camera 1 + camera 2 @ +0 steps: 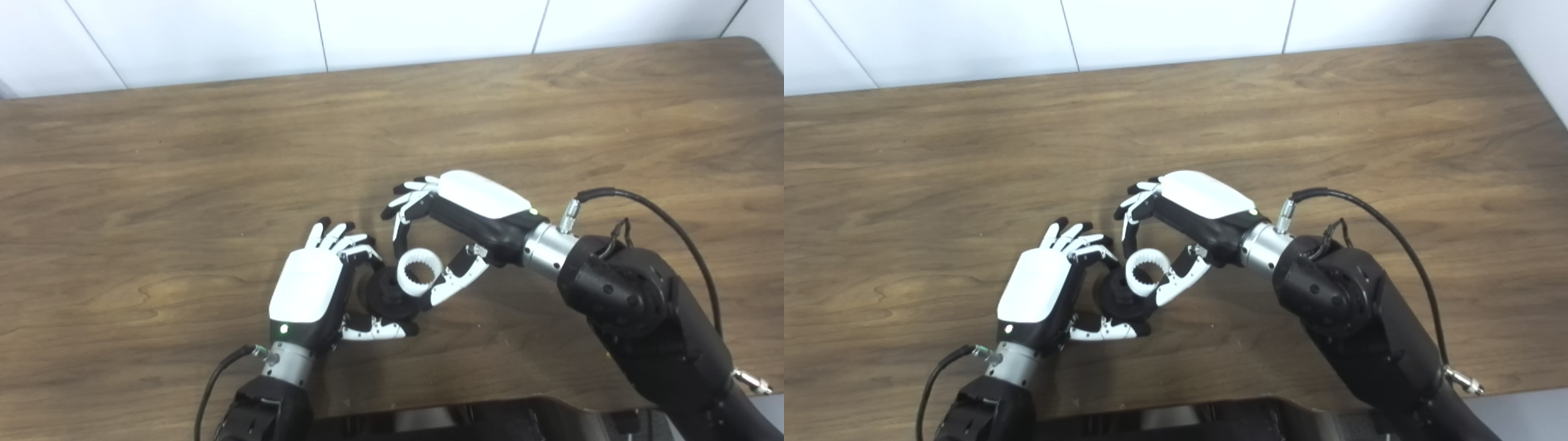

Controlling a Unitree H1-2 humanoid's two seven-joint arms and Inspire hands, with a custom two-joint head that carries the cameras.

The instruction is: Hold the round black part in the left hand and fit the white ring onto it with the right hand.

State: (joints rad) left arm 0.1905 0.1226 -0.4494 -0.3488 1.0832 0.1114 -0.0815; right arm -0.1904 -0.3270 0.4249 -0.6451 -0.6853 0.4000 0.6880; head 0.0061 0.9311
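Nearest me, my left hand (309, 294) cradles the round black part (387, 296), fingers curled over its far rim and thumb hooked under its near rim, just above the wooden table (153, 184). My right hand (471, 211) comes in from the right, pinching the white ring (419, 272) between fingers on its far side and thumb on its near right edge. The ring overlaps the black part's upper right face, tilted rather than flat on it; whether they already touch I cannot tell.

I judge the ring light, rigid plastic, toothed inside and smooth outside, so it could slip or cock sideways if squeezed unevenly. Gripping its outer wall at opposite points leaves the bore free. The black part looks stiff and heavier; holding its rim keeps the hub exposed.

Nothing else lies on the table. What crowds the fit is my own left fingers beside the ring.
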